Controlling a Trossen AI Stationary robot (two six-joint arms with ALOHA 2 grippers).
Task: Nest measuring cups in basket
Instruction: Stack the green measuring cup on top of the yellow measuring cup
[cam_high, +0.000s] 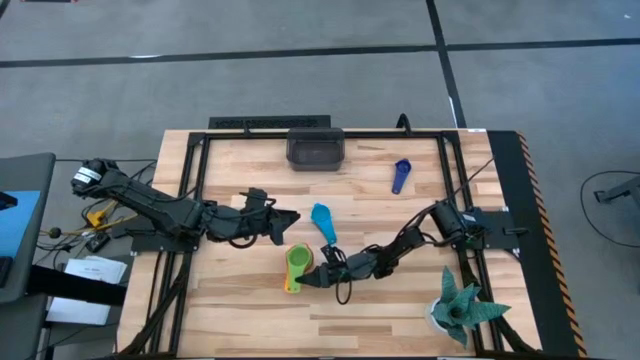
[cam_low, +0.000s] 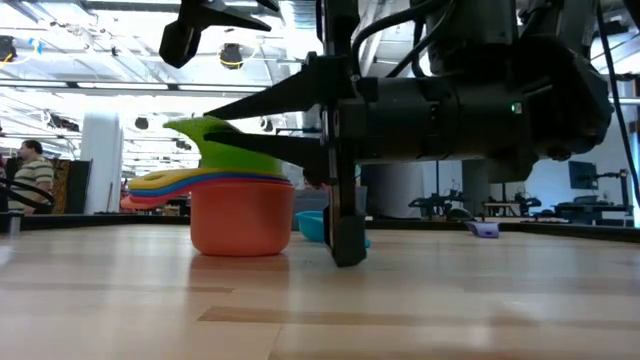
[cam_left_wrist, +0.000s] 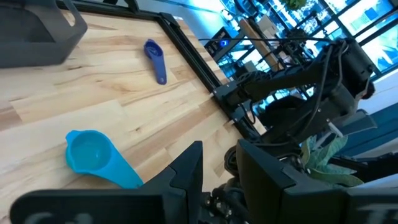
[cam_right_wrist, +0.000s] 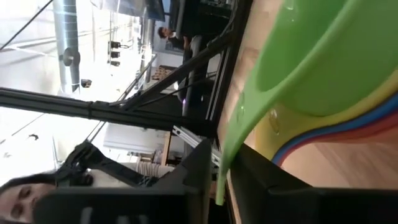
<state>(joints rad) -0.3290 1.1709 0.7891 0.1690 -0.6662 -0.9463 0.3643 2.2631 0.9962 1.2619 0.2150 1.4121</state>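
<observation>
**Right gripper at the nested cup stack**

The right gripper straddles the green cup's handle, jaws narrowly parted. It should close squarely before lifting the nested stack. The basket sits well apart at the table's far edge. The left gripper waits nearby, fingers apart.

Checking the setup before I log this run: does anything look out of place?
Nothing is spilled or damaged. The basket holds no cups yet: the nested stack sits on the table by the right gripper, and the light blue cup and the dark blue cup lie apart.
</observation>
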